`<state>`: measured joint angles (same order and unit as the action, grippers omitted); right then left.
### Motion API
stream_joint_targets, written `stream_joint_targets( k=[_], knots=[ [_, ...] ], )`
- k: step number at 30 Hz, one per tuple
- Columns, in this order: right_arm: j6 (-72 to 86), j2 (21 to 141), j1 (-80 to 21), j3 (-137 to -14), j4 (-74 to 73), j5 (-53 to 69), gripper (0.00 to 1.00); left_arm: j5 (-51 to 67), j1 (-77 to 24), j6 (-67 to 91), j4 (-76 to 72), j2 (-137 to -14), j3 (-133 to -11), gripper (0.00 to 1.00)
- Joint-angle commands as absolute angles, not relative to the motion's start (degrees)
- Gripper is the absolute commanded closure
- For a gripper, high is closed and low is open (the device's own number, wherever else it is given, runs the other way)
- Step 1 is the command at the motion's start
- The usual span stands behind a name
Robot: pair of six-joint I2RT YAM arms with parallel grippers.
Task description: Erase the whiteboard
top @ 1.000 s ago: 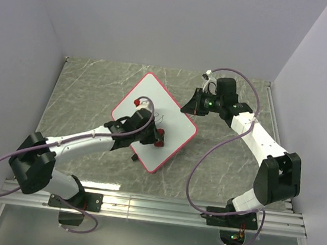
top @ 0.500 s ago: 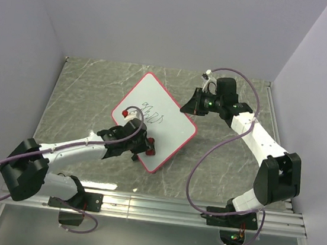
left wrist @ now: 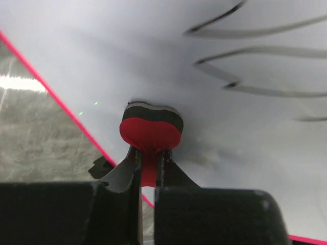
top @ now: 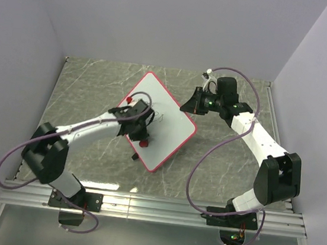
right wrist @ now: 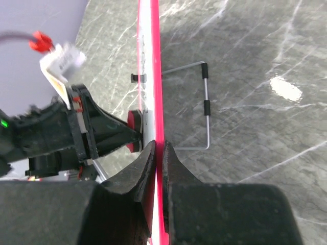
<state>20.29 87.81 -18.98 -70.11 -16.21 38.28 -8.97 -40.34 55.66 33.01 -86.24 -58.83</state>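
pressing the eraser on the board

the whiteboard (top: 167,126) lies mid-table on the grey marbled table (top: 84,89), turned corner-on to the arms. the left gripper (left wrist: 148,153) pinches a red-and-black eraser (left wrist: 150,130) by its red back, with the black face against the white surface near the red-framed edge. black scribbles (left wrist: 255,66) lie just beyond the eraser. the right gripper (right wrist: 158,148) has its fingers closed on the board's red rim, one on each side. a thin wire stand (right wrist: 206,107) shows behind the board.
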Motion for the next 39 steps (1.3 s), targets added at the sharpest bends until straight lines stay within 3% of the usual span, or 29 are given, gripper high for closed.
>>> stream_joint_targets(
  k=[1, 8, 12, 21, 31, 39],
  knots=[
    [22.06, 85.61, -20.65, -69.26, -18.72, 41.49, 1.0, -7.13, -40.25, 52.47, 24.26, -94.2, -71.08, 1.0],
    [21.71, 85.52, -20.65, -68.73, -18.72, 41.48, 1.0, -2.29, -40.25, 50.63, 28.38, -106.6, -97.43, 1.0],
    [21.53, 85.69, -20.65, -68.82, -18.81, 41.57, 1.0, -0.71, -40.25, 51.5, 28.04, -109.34, -102.21, 1.0],
    [21.44, 85.96, -20.65, -68.82, -18.81, 41.92, 1.0, -2.98, -38.32, 53.08, 24.61, -103.54, -86.33, 1.0],
    [21.71, 86.39, -20.57, -68.64, -18.54, 42.36, 1.0, -3.43, -25.85, 54.32, 19.78, -93.78, -61.11, 1.0],
    [21.62, 87.71, -20.65, -70.22, -19.25, 42.36, 1.0, -2.91, -24.26, 53.09, 21.8, -97.65, -59.94, 1.0]
  ],
)
